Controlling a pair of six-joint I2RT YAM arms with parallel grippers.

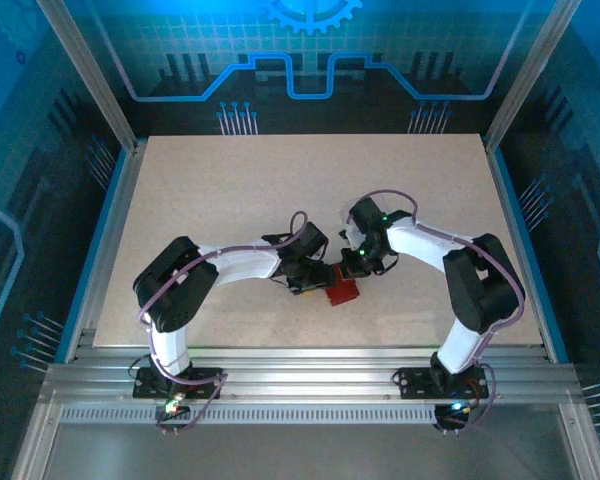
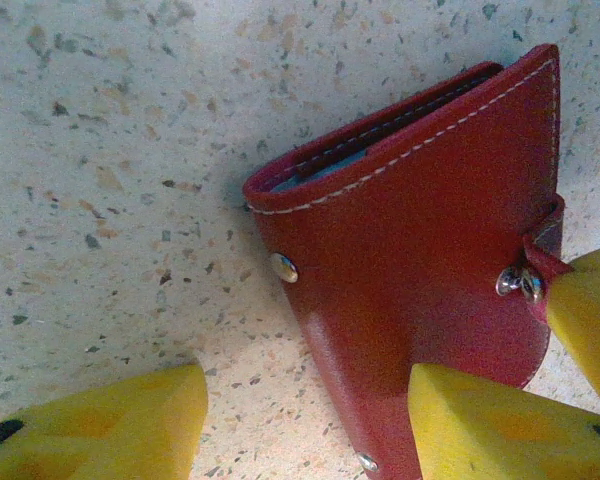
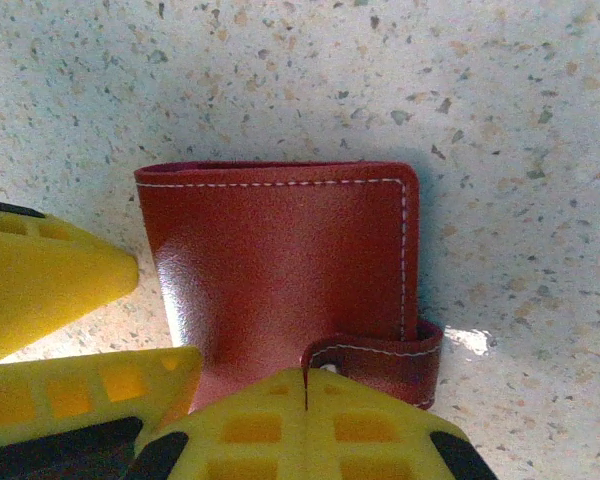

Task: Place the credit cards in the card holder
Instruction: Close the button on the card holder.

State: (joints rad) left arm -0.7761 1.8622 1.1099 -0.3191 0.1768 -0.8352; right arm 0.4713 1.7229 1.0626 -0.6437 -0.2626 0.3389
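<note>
The dark-red card holder (image 1: 342, 293) lies folded on the table between both arms. My right gripper (image 3: 305, 373) is shut on its snap tab (image 3: 380, 355), and its yellow fingers (image 2: 590, 320) show beside the snap in the left wrist view. My left gripper (image 2: 305, 432) stands open across the card holder's (image 2: 420, 250) folded spine. One fingertip (image 2: 500, 425) rests on the red cover, the other (image 2: 110, 430) sits on bare table. A blue-grey edge (image 2: 325, 170) shows inside the fold; I cannot tell whether it is a pocket or one of the credit cards.
The speckled beige table (image 1: 240, 190) spreads out behind and to both sides of the arms. Aluminium frame posts and blue walls close it in. Both grippers (image 1: 330, 280) crowd together at the card holder near the front middle.
</note>
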